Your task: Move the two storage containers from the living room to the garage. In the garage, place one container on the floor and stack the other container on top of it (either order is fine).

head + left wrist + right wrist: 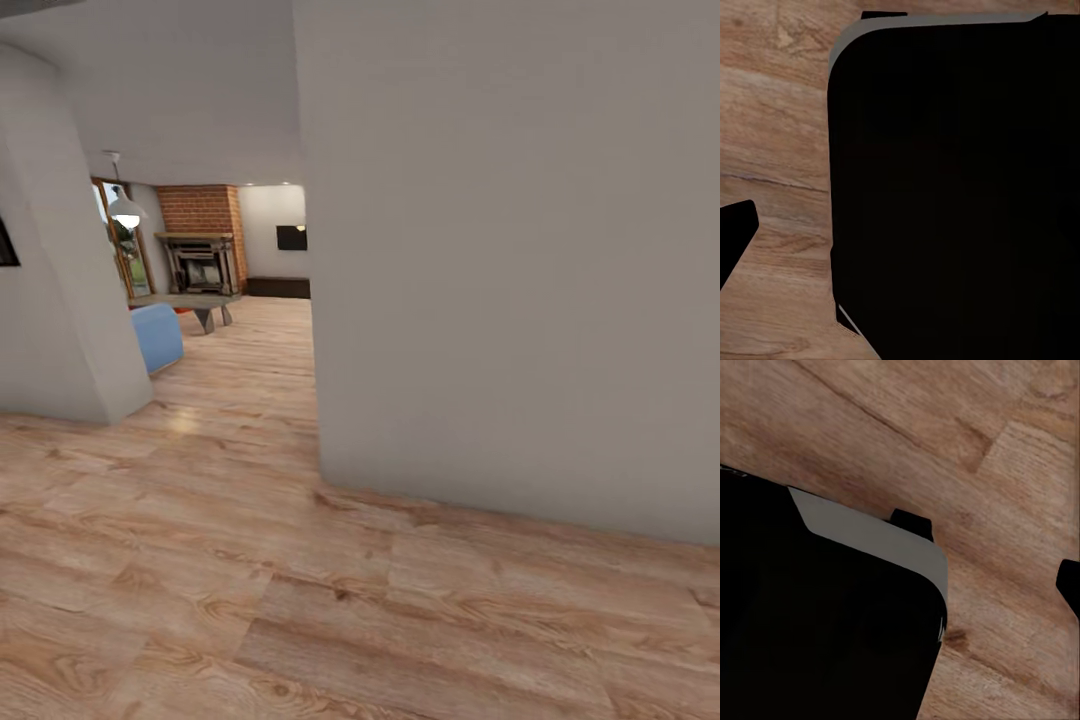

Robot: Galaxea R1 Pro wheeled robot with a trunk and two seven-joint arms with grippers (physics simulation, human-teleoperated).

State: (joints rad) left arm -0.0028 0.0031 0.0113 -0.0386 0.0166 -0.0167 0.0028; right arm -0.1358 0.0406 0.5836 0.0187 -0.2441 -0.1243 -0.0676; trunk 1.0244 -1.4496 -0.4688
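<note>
Head view looks down over a light wood-plank floor (300,600) that runs from the near edge up to a big pale wall (520,260) on the right, whose corner stands just ahead. A second pale wall (50,250) closes the left side. Between them a passage leads on to the living room: a blue sofa (157,336) end, then a low table (190,300), then a brick fireplace (200,255) at the far wall, with a white hanging lamp (125,208) above. A small orange-red sliver shows by the table, too small to identify.

Both wrist views show dark robot body over floor planks; whether either claw is open or closed cannot be told.
</note>
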